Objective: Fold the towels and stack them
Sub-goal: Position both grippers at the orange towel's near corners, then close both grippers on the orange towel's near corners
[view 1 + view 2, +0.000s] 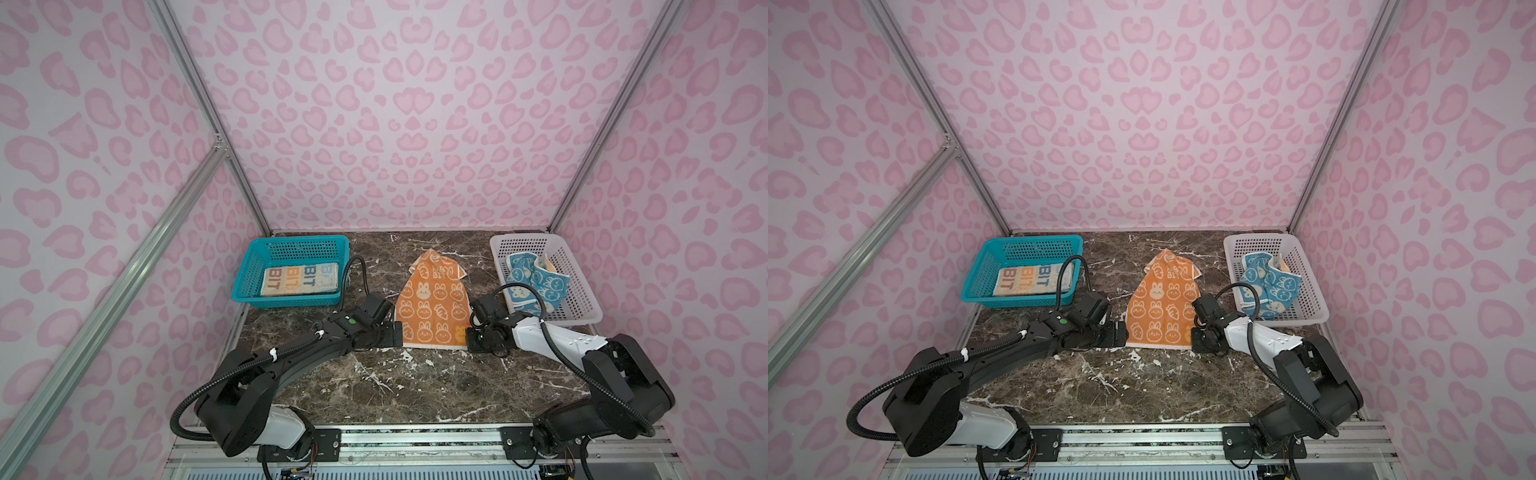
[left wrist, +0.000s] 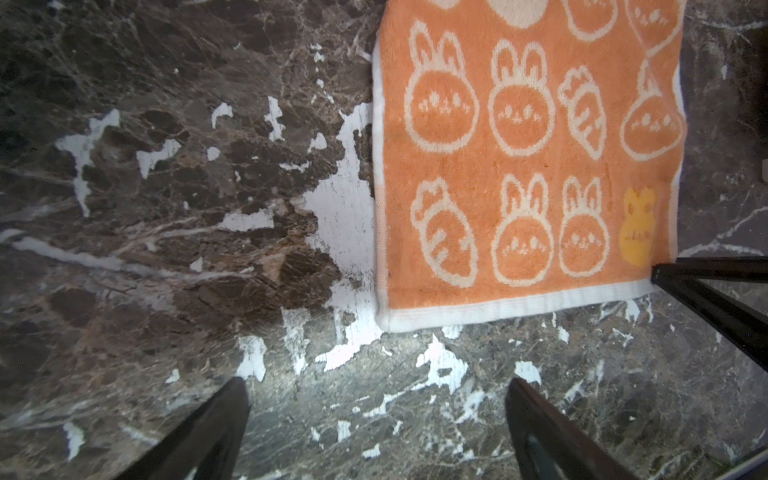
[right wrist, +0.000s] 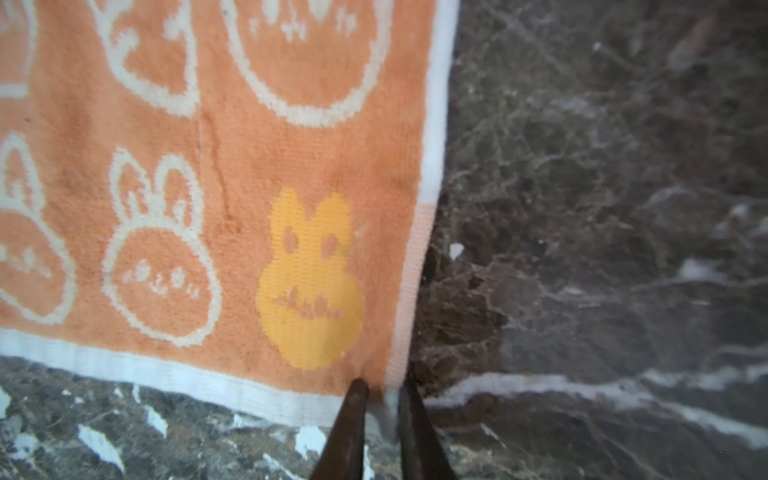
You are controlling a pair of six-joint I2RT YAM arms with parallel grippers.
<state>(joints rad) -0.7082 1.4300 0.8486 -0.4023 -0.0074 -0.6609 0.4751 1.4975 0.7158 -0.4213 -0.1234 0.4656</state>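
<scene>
The orange towel (image 1: 432, 307) (image 1: 1160, 307) lies spread on the dark marble table, its far end bunched to a point. My right gripper (image 1: 467, 338) (image 3: 384, 388) is shut on the towel's near right corner (image 3: 390, 365). My left gripper (image 1: 397, 334) (image 2: 376, 381) stands open just short of the near left corner (image 2: 384, 322), with only bare table between its fingers. The cream towel (image 1: 299, 278) lies folded in the teal basket. The blue towel (image 1: 536, 282) lies crumpled in the white basket.
The teal basket (image 1: 291, 240) stands at the back left and the white basket (image 1: 523, 237) at the back right. The marble table (image 1: 395, 386) runs on in front of the grippers. Pink patterned walls close in three sides.
</scene>
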